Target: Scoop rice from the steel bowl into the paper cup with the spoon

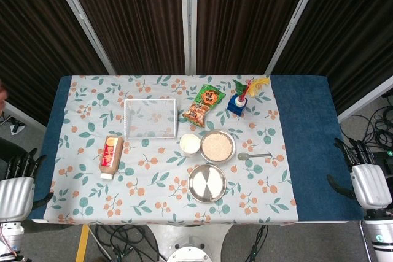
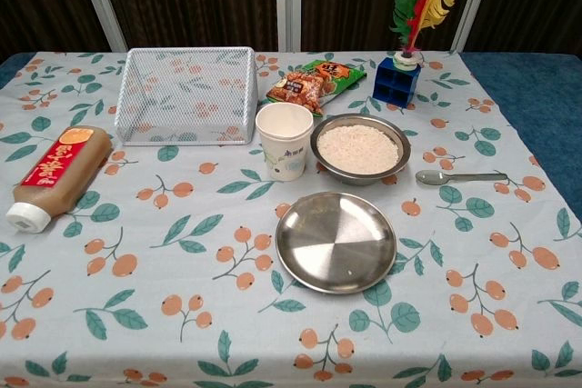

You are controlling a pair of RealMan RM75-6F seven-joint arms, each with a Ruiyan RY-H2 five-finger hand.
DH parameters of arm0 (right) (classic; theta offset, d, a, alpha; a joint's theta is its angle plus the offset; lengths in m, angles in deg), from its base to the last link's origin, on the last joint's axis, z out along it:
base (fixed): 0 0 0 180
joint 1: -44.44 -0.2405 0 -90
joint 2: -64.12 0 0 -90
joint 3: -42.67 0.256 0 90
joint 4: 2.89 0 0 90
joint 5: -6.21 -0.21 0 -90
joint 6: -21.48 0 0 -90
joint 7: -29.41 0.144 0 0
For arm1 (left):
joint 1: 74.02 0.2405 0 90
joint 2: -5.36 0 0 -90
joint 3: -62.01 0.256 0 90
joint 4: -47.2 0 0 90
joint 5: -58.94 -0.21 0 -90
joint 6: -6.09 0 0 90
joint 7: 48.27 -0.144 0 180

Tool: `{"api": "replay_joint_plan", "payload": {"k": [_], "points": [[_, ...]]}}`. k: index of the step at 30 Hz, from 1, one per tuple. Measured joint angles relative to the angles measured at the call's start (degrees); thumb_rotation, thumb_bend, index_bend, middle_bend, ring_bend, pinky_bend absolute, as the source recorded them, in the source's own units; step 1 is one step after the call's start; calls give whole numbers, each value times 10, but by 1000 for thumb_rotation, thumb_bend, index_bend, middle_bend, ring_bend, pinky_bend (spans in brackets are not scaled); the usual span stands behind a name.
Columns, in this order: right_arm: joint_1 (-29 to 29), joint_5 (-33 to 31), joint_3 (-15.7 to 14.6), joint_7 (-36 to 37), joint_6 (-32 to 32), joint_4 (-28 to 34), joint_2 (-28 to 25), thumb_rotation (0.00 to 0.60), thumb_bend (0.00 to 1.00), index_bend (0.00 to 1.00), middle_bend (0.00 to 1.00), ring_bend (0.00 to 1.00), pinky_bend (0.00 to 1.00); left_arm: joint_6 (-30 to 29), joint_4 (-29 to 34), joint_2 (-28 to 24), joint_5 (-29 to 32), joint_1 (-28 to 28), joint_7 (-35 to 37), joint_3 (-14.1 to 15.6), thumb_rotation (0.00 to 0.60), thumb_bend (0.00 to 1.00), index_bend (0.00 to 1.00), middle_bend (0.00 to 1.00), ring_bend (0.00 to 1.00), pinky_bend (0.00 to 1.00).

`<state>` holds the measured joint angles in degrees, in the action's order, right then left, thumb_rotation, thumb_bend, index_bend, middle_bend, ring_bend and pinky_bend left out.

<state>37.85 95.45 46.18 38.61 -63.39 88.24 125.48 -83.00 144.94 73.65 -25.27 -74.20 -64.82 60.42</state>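
Rice, pale and heaped level, fills the steel bowl at table centre, touching or just beside the paper cup. Spoon lies flat beside the bowl, bowl-end nearest it. Right hand and left hand rest off the table edges, fingers apart, holding nothing. Likely first step: right hand grasps the handle end, keeping the spoon level.
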Motion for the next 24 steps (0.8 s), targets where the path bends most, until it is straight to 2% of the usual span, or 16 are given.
{"api": "replay_joint_plan", "payload": {"k": [8,13,16,18,21,24], "points": [[-2,1,-1,0,3,4,-3,600,218,22,192,0,0,-3,-5,1,-3,1,3,1,600,136,211,144,74,70],[-9,2,1,4,13,5,-4,600,114,22,215,0,0,-6,-3,1,-3,2,4,0,600,136,211,144,73,70],[-22,-2,3,-2,38,7,-5,600,85,25,219,0,0,-7,-2,1,-7,1,3,-1,600,136,211,145,74,70],[-37,-7,5,-8,66,8,-5,600,82,59,232,7,2,-8,0,0,-8,1,3,-2,600,137,211,144,74,70],[-67,-18,11,-19,117,5,3,600,86,165,288,52,49,-7,1,0,-8,1,2,-1,600,136,211,145,73,70],[-104,-34,20,-31,170,-11,27,600,96,250,336,78,64,-6,2,-1,-7,0,1,-2,600,136,211,144,73,69]]}}
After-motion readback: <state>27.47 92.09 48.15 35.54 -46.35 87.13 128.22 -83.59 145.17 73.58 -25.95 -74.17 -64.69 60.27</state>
